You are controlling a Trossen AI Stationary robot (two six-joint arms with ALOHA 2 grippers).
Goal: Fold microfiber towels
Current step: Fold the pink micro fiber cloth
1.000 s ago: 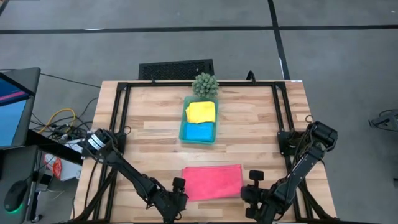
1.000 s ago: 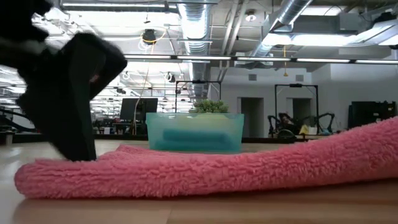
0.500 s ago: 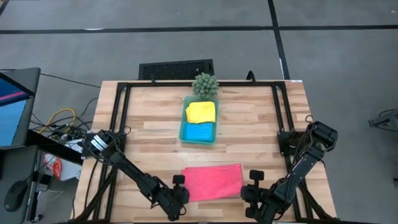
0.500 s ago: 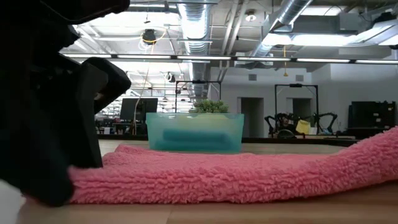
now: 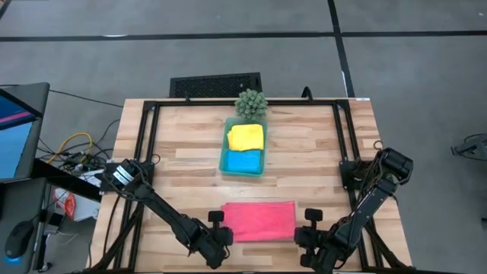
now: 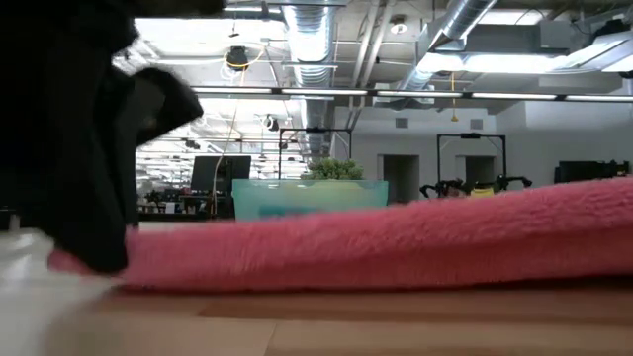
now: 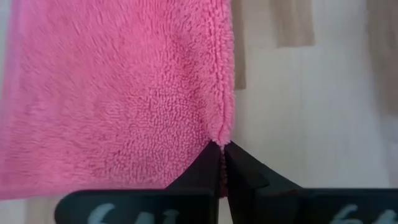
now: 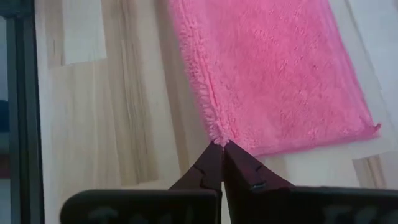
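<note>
With both pincers pinched down at the near edge of the table (image 5: 190, 152), the pink towel (image 5: 259, 221) lies flat between them. The left pincer (image 7: 222, 163) has its fingers drawn tight on the towel's edge, with a nip of pink pile caught right at the tips and the rest of the cloth spreading away ahead of it. The right pincer (image 8: 222, 163) is closed just as narrowly on the opposite edge, near a corner, and the towel runs off in front of it across the bare wood.

Beyond the pink towel, farther from both pincers, a teal tray (image 5: 225, 164) holds the yellow towel (image 5: 246, 137) and the blue towel (image 5: 245, 160), already folded small. A small spiky plant (image 5: 251, 103) stands just past the tray.

I judge the towel to be light, soft and limp, with a fluffy pile that grips well but gives no stiffness. It will sag and drape wherever it is not held. The edge or a corner is the sensible place to take it, one pincer on each side, so the fold lifts evenly. Each grip looks thin, only a tuft of the hem, so it might slip free under a quick pull.
</note>
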